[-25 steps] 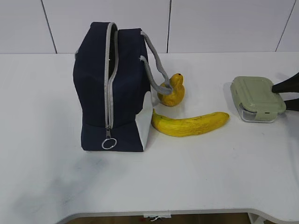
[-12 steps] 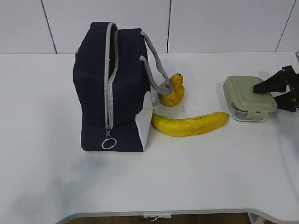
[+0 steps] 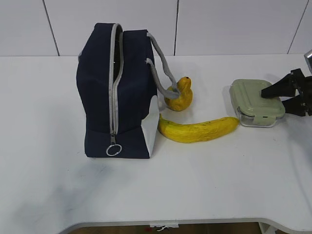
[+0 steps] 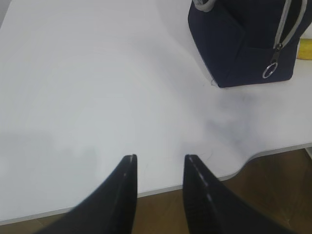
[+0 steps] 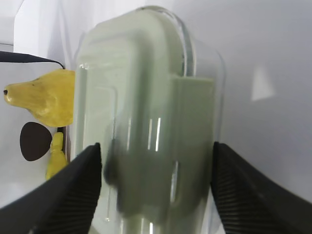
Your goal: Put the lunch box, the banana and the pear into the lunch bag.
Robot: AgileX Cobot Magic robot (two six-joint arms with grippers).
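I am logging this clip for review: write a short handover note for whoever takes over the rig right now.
Right gripper: still wide open around the lunch box's right end, starting to close, not yet gripping it; the box is on the table.
Left gripper: open, empty, over bare table near the front edge.
Lunch bag: upright at left, zipper parted at the top.
Pear and banana lie right of the bag.
Done: nothing bagged. Left: box, banana, pear.

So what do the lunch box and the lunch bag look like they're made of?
Lunch box: clear, glossy base, glass or hard plastic going by the reflections in the right wrist view, under a matte sage-green lid, likely plastic. Lunch bag: matte navy woven fabric, grey webbing handles, shiny metal-looking ring pull.
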